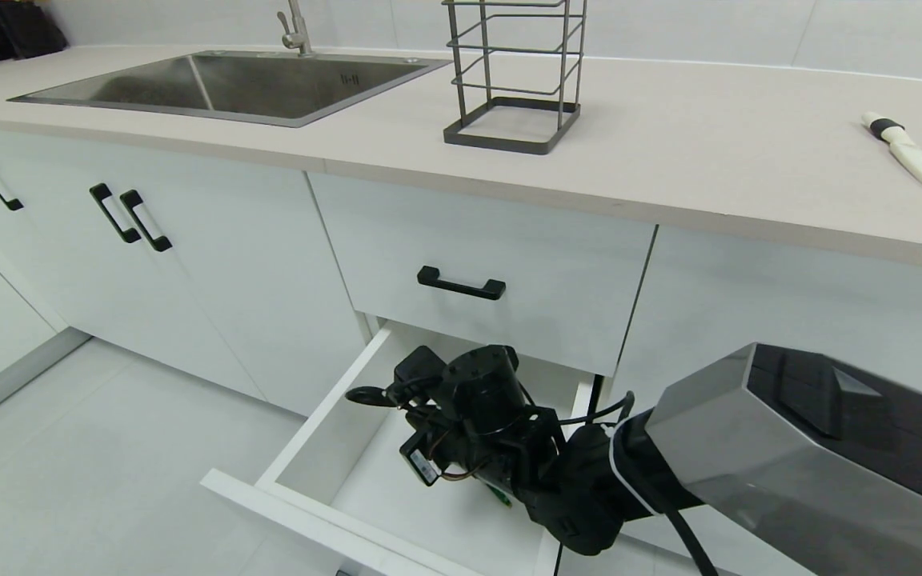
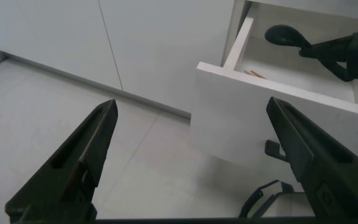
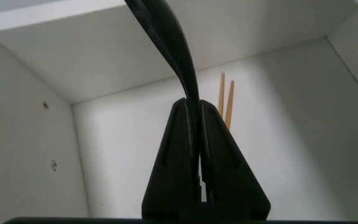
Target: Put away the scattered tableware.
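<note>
1. Slim black spoon (image 3: 166,37) hangs over the open white drawer (image 1: 313,412), its bowl cut off in the right wrist view.
2. Right pincer (image 3: 194,109) is clamped on its handle.
3. Two wooden chopsticks (image 3: 226,99) lie by the drawer's left wall, partly hidden.
4. Left pincer (image 2: 190,109) gapes wide, empty.

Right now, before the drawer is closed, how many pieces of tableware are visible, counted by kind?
Black spoon: 1
Wooden chopsticks: 2
White knife: 1
Total: 4
</note>
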You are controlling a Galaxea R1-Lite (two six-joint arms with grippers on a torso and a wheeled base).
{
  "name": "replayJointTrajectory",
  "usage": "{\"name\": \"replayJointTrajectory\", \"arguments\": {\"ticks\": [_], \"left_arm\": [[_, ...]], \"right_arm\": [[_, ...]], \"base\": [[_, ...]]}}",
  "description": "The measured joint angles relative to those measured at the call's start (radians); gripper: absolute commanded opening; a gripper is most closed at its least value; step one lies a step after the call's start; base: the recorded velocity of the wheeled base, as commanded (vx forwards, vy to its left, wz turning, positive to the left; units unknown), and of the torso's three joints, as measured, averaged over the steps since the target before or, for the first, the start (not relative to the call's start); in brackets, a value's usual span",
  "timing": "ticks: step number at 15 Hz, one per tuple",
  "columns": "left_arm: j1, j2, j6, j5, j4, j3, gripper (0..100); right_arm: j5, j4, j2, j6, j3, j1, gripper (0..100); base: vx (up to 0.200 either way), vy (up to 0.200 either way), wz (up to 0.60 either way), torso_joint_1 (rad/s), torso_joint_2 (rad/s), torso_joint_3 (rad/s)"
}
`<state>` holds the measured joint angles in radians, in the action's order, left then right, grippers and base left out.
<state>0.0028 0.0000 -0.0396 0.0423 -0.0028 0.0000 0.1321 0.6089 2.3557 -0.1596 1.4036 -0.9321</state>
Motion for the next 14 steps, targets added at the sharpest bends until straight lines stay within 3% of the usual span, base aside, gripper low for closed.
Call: {"name": "replayJointTrajectory", "arguments": {"ticks": [14], "left_arm": [[0.000,0.000,0.000,0.000,0.000,0.000,100]], "right_arm": [[-0.007,0.001,0.094,-0.003,0.020,0.047,0]], "base": [[0.000,0.000,0.00,0.000,0.00,0.000]]}}
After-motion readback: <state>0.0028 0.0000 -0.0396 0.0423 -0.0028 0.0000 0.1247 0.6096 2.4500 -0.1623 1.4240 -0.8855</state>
